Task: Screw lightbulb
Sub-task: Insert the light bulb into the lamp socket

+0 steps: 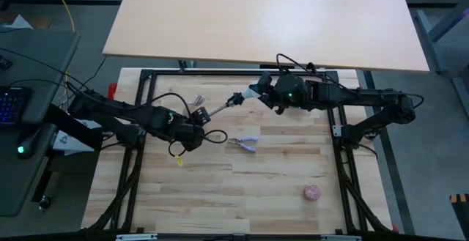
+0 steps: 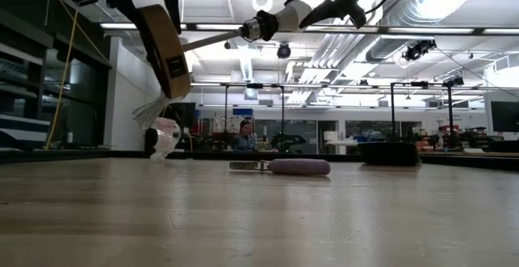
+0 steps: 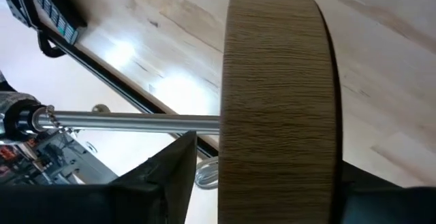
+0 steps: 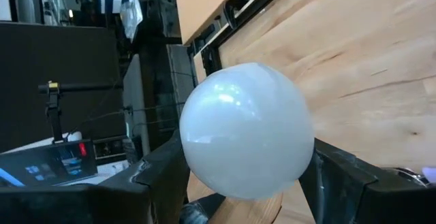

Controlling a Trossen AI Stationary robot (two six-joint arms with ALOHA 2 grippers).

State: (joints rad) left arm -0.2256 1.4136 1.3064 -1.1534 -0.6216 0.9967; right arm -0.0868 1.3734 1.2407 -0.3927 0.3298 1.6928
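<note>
A purple-handled pair of pliers (image 2: pixel 280 166) lies on the wooden table (image 2: pixel 259 218) nearest the low camera, its handles also visible near the table's middle from above. A pinkish ball (image 1: pixel 313 192) rests well apart on the boards toward the right front. Above the table, both arms hold their load in the air. The left gripper (image 3: pixel 272 190) has its fingers (image 3: pixel 160 183) on either side of the rim of a round wooden disc (image 3: pixel 276 108), held edge-on; whether the fingers press the rim or stand just off it cannot be told. A thin metal stem (image 3: pixel 129 121) runs from the disc to a black socket (image 2: pixel 261 27). At the socket's far end sits the lightbulb (image 4: pixel 245 129), its frosted white head gripped between the right gripper (image 4: pixel 248 176) fingers. Beyond the table, a person sits at a desk in the open workshop.
</note>
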